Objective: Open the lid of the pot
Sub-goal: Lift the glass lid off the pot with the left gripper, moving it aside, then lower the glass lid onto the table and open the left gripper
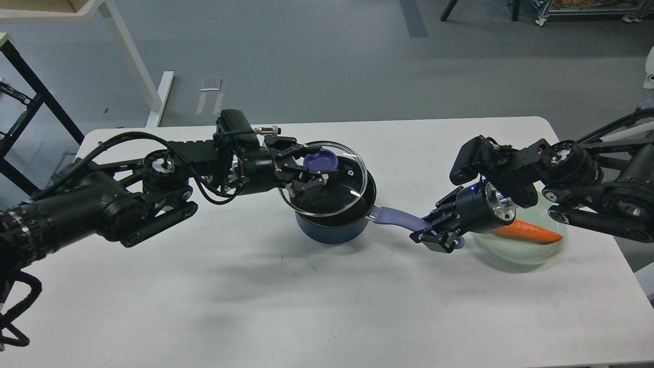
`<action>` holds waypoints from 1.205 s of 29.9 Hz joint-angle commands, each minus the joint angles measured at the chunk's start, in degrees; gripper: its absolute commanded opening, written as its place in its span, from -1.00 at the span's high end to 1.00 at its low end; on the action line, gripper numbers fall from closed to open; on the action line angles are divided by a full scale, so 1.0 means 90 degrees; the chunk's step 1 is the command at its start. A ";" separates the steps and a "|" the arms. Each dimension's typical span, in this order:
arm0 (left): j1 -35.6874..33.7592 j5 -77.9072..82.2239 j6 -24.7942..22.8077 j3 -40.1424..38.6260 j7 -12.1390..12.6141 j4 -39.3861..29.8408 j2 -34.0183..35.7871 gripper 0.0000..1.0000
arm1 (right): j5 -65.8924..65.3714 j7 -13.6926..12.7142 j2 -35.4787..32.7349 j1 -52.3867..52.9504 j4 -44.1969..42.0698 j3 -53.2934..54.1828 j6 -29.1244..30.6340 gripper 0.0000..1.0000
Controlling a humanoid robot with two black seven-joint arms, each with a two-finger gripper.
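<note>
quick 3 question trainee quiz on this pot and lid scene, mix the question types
1. True or false: the round clear glass lid lies flat and sealed on the dark navy-blue saucepan.
2. What does the right gripper clamp? A) orange carrot B) the saucepan's long periwinkle-purple handle C) plate rim
3. Fill in: the orange carrot lies on the pale green glass ____.

Key:
1. False: it is tilted, with the left gripper on its flat purple-blue knob.
2. B
3. plate
</note>
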 commanded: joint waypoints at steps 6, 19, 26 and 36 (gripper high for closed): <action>0.0234 -0.0436 0.0010 0.0091 0.0002 -0.0857 0.2213 0.26 | -0.0001 0.0000 -0.0007 0.0000 0.0000 -0.0019 -0.0005 0.45; 0.2022 -0.0446 0.1231 0.0160 0.0002 -0.0516 0.2743 0.25 | -0.0001 0.0000 -0.0007 0.0000 -0.0030 -0.0019 -0.0005 0.45; 0.2315 -0.0368 0.1387 0.0179 0.0002 -0.0194 0.2675 0.20 | -0.0001 0.0000 -0.0017 0.0000 -0.0030 -0.0019 0.0005 0.45; 0.2472 -0.0378 0.1426 0.0179 0.0002 0.0041 0.2626 -0.07 | -0.0001 0.0000 -0.0007 0.0000 -0.0030 -0.0019 -0.0005 0.45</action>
